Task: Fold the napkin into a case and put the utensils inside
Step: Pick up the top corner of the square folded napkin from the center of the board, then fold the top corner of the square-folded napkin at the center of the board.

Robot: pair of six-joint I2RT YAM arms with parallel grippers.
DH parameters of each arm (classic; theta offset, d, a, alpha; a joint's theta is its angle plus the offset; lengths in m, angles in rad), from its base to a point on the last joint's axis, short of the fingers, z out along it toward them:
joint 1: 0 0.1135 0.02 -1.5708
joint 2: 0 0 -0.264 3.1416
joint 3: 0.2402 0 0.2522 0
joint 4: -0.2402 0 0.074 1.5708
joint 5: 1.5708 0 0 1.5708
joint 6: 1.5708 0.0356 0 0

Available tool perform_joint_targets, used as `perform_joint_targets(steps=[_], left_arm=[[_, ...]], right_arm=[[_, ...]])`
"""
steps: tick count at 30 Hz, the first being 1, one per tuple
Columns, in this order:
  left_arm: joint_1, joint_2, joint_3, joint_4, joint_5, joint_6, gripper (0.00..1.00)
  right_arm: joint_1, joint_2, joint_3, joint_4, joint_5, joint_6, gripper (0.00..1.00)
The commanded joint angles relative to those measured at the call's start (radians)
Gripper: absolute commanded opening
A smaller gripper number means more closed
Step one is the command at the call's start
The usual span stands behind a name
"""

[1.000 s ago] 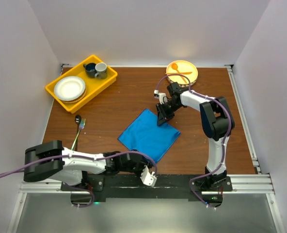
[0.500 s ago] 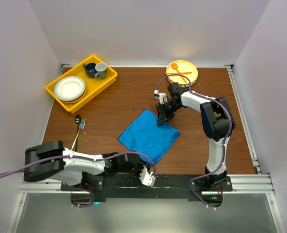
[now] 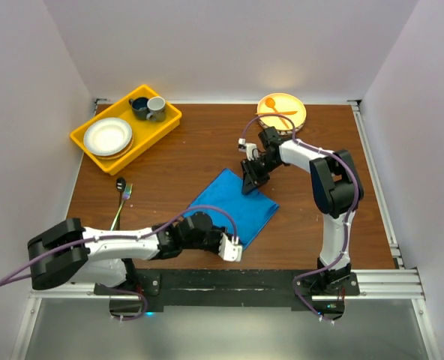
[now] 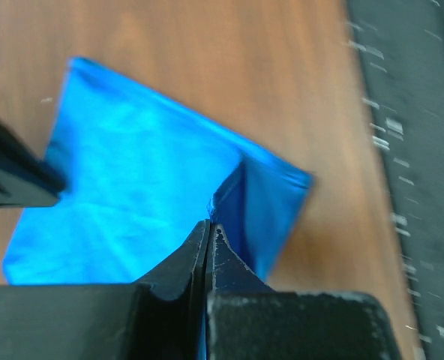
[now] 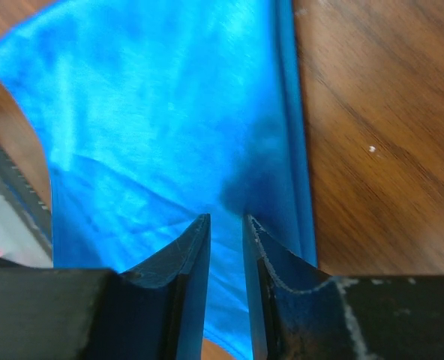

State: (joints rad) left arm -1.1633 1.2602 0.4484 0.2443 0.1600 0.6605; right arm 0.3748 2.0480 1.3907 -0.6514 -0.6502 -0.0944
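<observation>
Left claw [image 4: 208, 227] now has its jaws pressed fully together on the near corner of the napkin [image 3: 223, 206], and the wrist view shows that corner pulled up into a small blue peak between the tips. A second ago this claw hung part open at that same corner, just in from the dark rail [image 3: 267, 279] at the near edge of the bench [image 3: 184, 157]. Since then it has moved a little farther in and up, and closed. That is the one real change.

The right claw [image 3: 249, 183] has kept its place at the far corner of the napkin, jaws a narrow way apart with the tips down against the cloth. Whether any fold is caught between them I cannot tell. The napkin lies about where it was, already folded in layers and flat as a diamond in the middle of the bench, with only its near corner disturbed.

For the task this reads as the start of a further fold. With the near corner gripped and the far corner seemingly pinned, the gripping claw is set to carry its corner across. No case is formed yet. The utensils [image 3: 121, 192], the shiny spoon and fork, lie on the left side of the bench, well apart from the napkin and untouched. The likely risk is the thin cloth slipping from so small a pinch once the lift begins.
</observation>
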Motion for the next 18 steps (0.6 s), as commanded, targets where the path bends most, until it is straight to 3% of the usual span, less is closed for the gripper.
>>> perform_joint_targets(steps=[1,8,18], left_arm=[[0.126,0.014,0.137,-0.023,0.105,-0.082,0.00],[0.327,0.174,0.321,-0.062,0.177,-0.151,0.00],[0.499,0.428,0.521,-0.079,0.216,-0.197,0.00]], right_arm=[[-0.040,-0.058,0.115,-0.037,-0.092,0.047,0.35],[-0.137,-0.055,0.206,-0.108,-0.103,0.022,0.58],[-0.186,-0.081,0.125,-0.113,-0.095,-0.031,0.70]])
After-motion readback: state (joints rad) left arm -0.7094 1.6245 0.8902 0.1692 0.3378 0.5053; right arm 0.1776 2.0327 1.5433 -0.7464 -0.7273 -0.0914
